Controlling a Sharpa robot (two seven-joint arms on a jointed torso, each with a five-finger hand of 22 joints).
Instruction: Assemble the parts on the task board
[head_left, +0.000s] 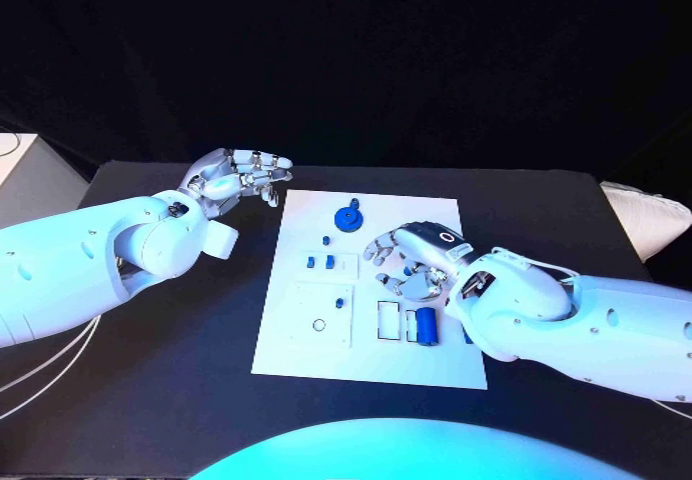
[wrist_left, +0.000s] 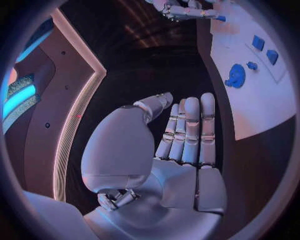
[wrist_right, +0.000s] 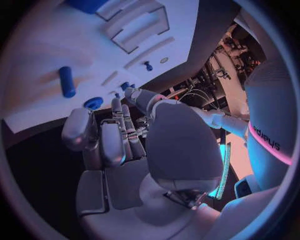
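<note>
The left hand is hovering off the far left corner of the task board with fingers apart and holding nothing, while the right hand is hanging over the board's middle, fingers loosely curled and empty, beside the blue cylinder lying near the board's right edge.

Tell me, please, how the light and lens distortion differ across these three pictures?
Head view: bluish light falls on both arms, the white board bright against the black table, edges straight. Left wrist view: dim, the left hand in shade, the board's edge bowed. Right wrist view: fisheye curves the board's slots; the right hand is softly lit.
</note>
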